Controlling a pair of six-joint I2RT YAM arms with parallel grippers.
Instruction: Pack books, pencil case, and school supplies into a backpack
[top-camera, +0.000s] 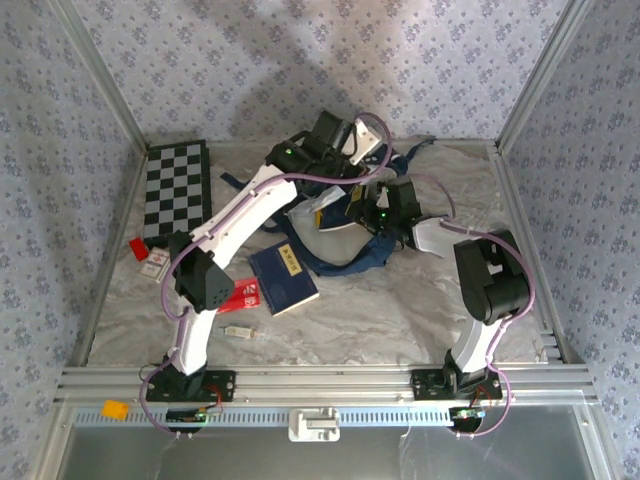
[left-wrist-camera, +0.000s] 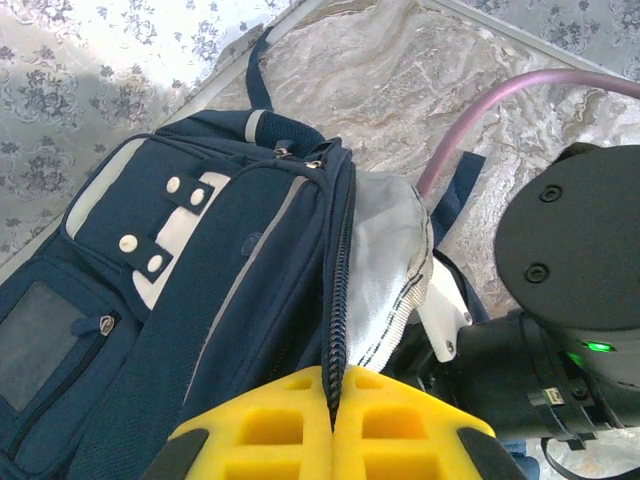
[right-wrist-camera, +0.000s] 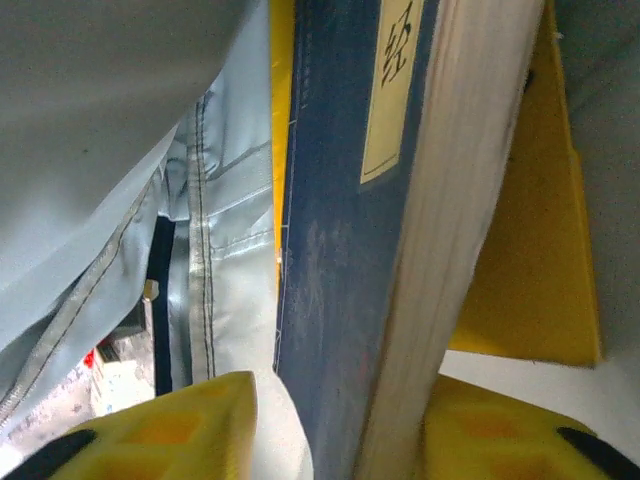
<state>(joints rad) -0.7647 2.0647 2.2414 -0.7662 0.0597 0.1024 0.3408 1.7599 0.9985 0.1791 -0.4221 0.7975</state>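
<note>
Navy backpack (left-wrist-camera: 250, 300), white trim; blue book (top-camera: 283, 280); chequered board (top-camera: 175, 195)

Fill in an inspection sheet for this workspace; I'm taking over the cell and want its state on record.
Surface: grey marbled table cover, creased.
Job's things: backpack open at far centre; one blue book in its mouth, a yellow cover behind it; second blue book, red pencil case and pale stick lie on the table.
Clutter: chequered board, red block, white card, all at left.
Hands: left hand shut on the backpack's zipper edge; right hand astride the blue book, grip unclear.
Cables: purple cable loops beside the backpack's opening.
Surroundings: floral walls, metal frame.
</note>
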